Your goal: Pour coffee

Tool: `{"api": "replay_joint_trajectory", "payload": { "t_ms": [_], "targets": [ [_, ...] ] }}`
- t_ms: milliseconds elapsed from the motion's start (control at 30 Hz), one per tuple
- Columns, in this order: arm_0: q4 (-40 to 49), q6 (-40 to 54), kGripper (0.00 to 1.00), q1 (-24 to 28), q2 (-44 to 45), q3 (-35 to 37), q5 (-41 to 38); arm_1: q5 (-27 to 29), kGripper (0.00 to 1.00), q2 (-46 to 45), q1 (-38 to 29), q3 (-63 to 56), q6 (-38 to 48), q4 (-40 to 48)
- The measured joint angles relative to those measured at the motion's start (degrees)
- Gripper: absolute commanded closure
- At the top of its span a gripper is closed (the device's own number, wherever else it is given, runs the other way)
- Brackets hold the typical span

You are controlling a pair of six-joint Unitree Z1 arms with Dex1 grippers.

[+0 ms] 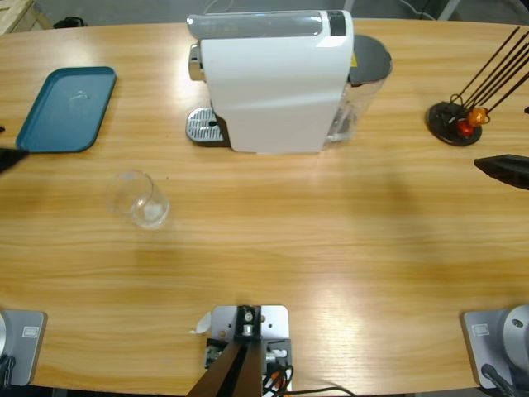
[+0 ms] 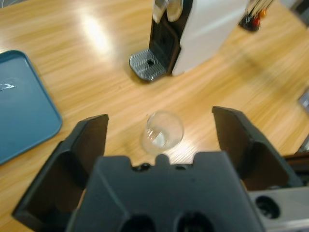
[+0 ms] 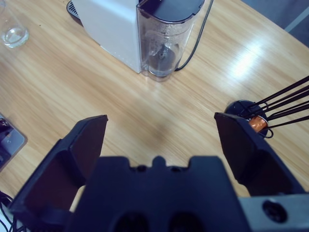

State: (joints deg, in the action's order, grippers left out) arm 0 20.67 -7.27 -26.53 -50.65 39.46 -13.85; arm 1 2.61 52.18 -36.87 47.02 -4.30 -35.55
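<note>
A small clear glass tumbler (image 1: 139,198) stands upright on the wooden table, left of the middle, and I see no coffee in it; the coffee is out of view. In the left wrist view the tumbler (image 2: 163,131) sits just ahead of my left gripper (image 2: 160,118), whose jaws stand open and apart from it. That gripper (image 1: 10,157) shows only as a black tip at the left edge of the high view. My right gripper (image 3: 161,120) is open and holds nothing; it pokes in at the right edge (image 1: 502,168). The white coffee machine (image 1: 273,83) stands at the back middle.
The machine's metal drip tray (image 1: 205,126) faces left and its water tank (image 3: 166,43) is at its right end. A teal tray (image 1: 66,107) lies at the back left. A black wire capsule holder (image 1: 455,120) with orange and red capsules stands at the back right.
</note>
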Motion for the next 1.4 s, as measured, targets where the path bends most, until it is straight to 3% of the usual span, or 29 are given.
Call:
{"api": "replay_joint_trajectory", "payload": {
  "t_ms": [33,133,233,333,500,700,967,1067,1133,1200,1267,1400],
  "targets": [
    [-0.4,-1.1,0.014,0.0,-1.9,1.8,-0.6,0.0,0.000,0.0,0.0,0.0,0.0,0.0],
    [-3.2,-3.8,0.006,-0.1,-8.9,6.3,-2.0,0.0,0.000,0.0,0.0,0.0,0.1,0.0],
    [-5.9,-7.5,0.151,-0.1,-15.7,11.5,-3.6,0.0,0.000,0.0,0.1,0.0,0.1,0.0],
    [-6.6,-11.9,0.151,-0.2,-21.5,15.6,-4.4,0.0,0.000,0.0,0.1,0.0,0.1,0.0],
    [-10.7,-20.6,0.143,-0.2,-30.2,16.2,-4.7,0.0,0.000,0.0,0.2,0.0,0.1,0.0],
    [-12.7,-24.2,0.150,-0.2,-37.7,22.8,-8.4,0.0,0.000,0.0,0.2,0.0,0.2,0.0],
    [-13.4,-28.6,0.398,-0.2,-44.6,28.0,-14.7,0.1,0.000,0.6,0.6,0.0,0.2,0.0],
    [-13.5,-29.2,0.722,-0.2,-46.1,29.0,-16.0,0.1,0.000,0.6,0.6,0.0,0.2,0.0],
    [-13.5,-29.3,0.879,-0.3,-47.1,29.5,-16.6,0.1,0.000,0.6,0.7,0.0,0.2,0.0],
    [-13.5,-29.3,0.902,-0.4,-47.8,29.6,-17.0,0.1,0.000,0.6,0.8,0.0,0.2,0.0],
    [-13.5,-29.3,1.000,-0.4,-47.9,29.6,-17.0,0.1,0.000,0.6,0.9,0.0,0.2,0.0],
    [-13.5,-29.3,1.000,-0.4,-47.9,29.6,-16.6,0.1,0.000,0.6,0.9,0.0,0.2,0.0]
  ]
}}
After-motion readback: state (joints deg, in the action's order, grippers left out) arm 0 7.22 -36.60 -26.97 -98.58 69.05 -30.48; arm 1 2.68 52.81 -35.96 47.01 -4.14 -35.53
